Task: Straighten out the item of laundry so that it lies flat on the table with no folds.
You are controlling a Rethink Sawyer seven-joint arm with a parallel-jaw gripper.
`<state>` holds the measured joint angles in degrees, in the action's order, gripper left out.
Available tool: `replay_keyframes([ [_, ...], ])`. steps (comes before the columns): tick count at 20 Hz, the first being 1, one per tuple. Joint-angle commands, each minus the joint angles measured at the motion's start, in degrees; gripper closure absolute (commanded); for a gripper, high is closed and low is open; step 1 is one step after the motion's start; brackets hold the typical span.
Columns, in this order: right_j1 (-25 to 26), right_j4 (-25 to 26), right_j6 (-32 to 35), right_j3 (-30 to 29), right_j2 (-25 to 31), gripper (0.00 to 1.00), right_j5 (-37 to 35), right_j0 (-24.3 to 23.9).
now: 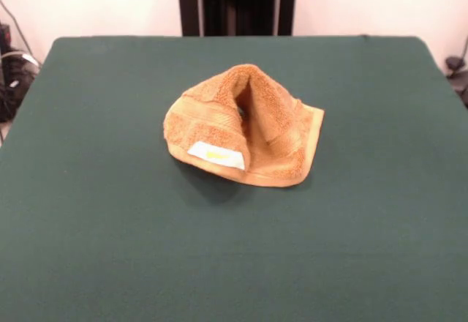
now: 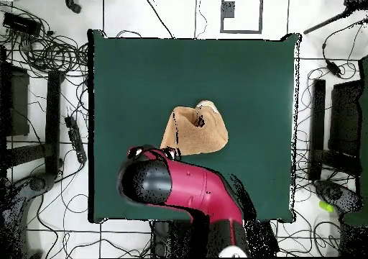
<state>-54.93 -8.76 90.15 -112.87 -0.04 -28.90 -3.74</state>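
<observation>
One towel [image 1: 245,128] is sitting bunched near the middle of the green table [image 1: 110,249] in my front view, its white label [image 1: 216,155] facing the near side, a fold standing up over a dark hollow whose inside I am failing to make out, and its right corner lying flat on the cloth. Farther back the black pedestal [image 1: 238,1] is showing, cut off at the top edge. Overhead, the red arm [image 2: 187,188] is reaching over the table's base-side edge and covering its own tip, so I cannot tell whether the gripper is apart or together; the towel is lying just beyond that arm's end.
</observation>
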Motion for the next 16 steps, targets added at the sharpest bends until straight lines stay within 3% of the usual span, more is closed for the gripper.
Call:
replay_keyframes([
  [1, 15.8, -1.8, 13.7, 7.4, 2.8, 0.00, 4.4, 3.8],
  [9, 23.8, -3.1, 14.2, 14.7, 1.4, 0.00, 7.0, 5.3],
  [12, 24.8, -3.7, 13.9, 15.1, 2.8, 0.00, 10.8, 4.3],
  [16, 24.6, -3.7, 11.6, 16.8, 3.7, 0.00, 6.9, 2.0],
])
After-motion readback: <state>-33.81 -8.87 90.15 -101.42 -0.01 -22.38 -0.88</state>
